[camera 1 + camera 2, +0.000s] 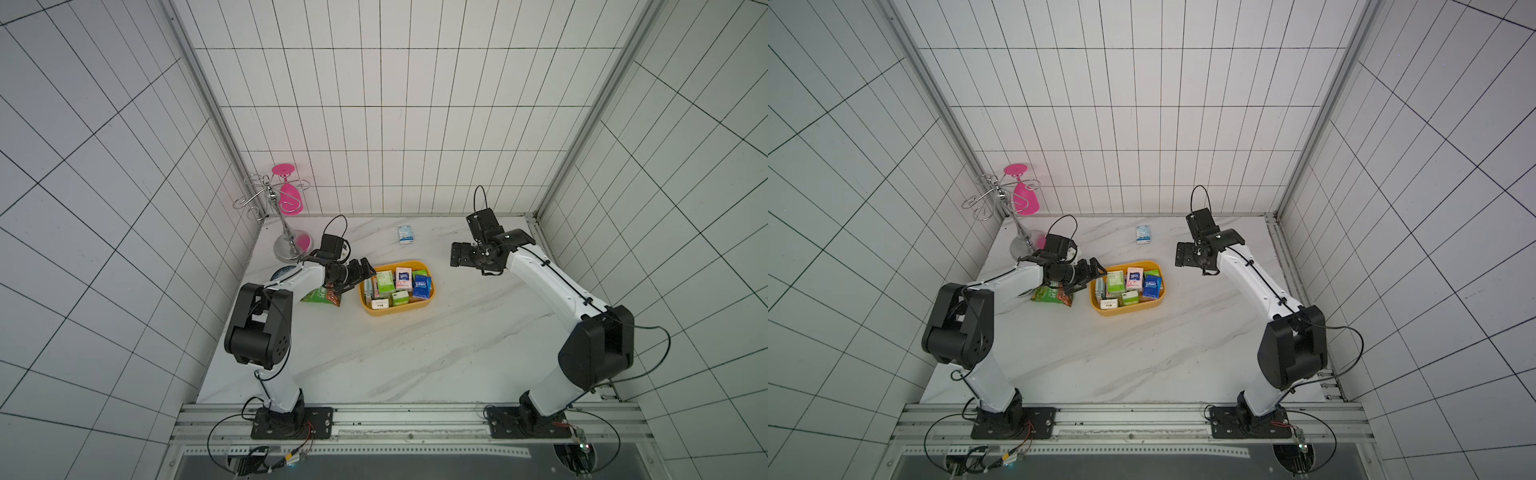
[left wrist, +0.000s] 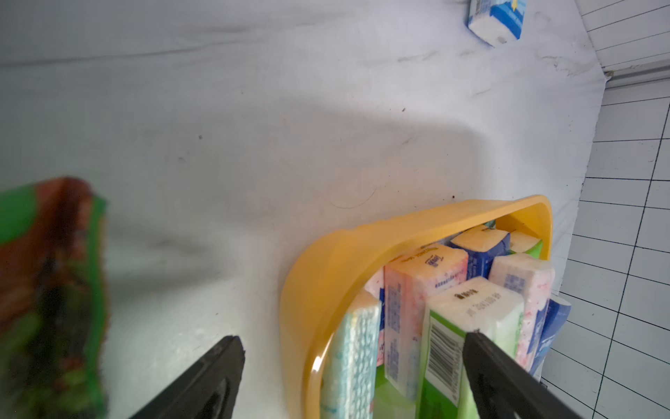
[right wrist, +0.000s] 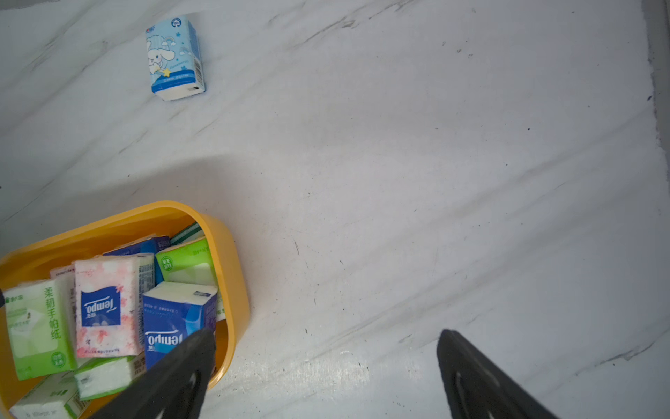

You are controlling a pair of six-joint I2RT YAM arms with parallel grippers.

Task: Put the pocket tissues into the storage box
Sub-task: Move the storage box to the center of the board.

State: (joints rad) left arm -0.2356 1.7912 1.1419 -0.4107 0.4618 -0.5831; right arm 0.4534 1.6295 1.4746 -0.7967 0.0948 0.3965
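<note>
The yellow storage box [image 1: 391,312] [image 1: 1121,311] sits mid-table and holds several pocket tissues [image 1: 404,277] [image 3: 108,304] in green, pink and dark blue wrappers. One light blue packet [image 1: 406,234] [image 1: 1143,234] [image 3: 174,58] [image 2: 496,18] lies alone on the table behind the box. My left gripper [image 1: 360,277] [image 1: 1090,277] [image 2: 351,339] hovers open over the box's left end, holding nothing, with one finger [image 2: 500,377] over a green packet. Right of the box my right gripper [image 1: 455,254] [image 1: 1179,253] [image 3: 326,333] stands open and empty above bare table.
A green-and-orange snack bag [image 1: 322,297] [image 2: 50,290] lies left of the box, under my left wrist. A metal stand [image 1: 286,245] with a pink glass [image 1: 289,197] occupies the back left corner. A patterned dish [image 1: 282,272] peeks out beneath the left arm. Tiled walls enclose three sides.
</note>
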